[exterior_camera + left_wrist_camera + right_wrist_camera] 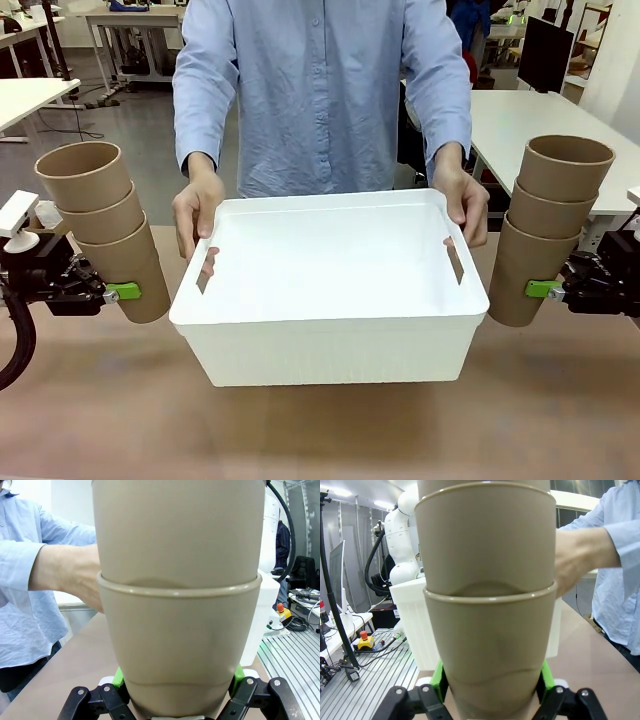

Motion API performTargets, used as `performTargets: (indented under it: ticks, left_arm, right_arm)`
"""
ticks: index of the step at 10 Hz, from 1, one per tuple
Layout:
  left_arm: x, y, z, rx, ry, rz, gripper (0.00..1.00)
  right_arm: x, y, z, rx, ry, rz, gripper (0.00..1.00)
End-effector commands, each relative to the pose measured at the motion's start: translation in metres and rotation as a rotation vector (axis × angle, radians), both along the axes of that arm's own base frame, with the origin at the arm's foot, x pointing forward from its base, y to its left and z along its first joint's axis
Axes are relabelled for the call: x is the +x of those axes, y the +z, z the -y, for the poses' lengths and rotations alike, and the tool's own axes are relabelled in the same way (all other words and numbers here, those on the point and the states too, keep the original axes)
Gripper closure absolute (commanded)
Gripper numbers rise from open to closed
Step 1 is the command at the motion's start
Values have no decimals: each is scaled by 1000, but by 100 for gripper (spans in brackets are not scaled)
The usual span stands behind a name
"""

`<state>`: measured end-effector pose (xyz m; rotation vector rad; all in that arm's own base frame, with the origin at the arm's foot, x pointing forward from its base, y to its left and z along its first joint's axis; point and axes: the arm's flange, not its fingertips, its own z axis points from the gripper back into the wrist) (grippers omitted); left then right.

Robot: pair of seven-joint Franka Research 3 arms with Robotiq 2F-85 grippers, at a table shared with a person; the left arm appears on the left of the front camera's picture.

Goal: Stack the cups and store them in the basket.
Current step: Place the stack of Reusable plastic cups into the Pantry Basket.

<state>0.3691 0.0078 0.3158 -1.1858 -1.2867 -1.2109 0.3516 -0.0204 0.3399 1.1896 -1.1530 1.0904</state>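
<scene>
Left pincer [125,292], right pincer [541,289] gripping tapered matte cups [92,190] (nested threes), smooth white basket [330,352]

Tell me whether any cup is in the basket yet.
No, the basket holds nothing; the left cup stack and right cup stack are both outside it.

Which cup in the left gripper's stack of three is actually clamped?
The bottom cup: green pads of the left gripper squeeze its lower wall; the middle cup and top cup sit nested above, clear of them.
</scene>
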Motion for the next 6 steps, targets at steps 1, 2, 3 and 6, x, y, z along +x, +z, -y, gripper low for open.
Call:
performTargets:
  ticks: [1, 2, 3, 6]
  left_arm:
    - [1, 4, 0, -18, 9, 12, 14]
    - [1, 4, 0, -18, 9, 12, 14]
    - [1, 4, 0, -18, 9, 12, 14]
    - [-10, 16, -3, 25, -33, 3, 14]
  right_arm:
    - [1, 4, -3, -2, 3, 9, 15]
    - [1, 4, -3, -2, 3, 9, 15]
    - [1, 4, -3, -2, 3, 9, 15]
    - [1, 4, -3, -2, 3, 9, 15]
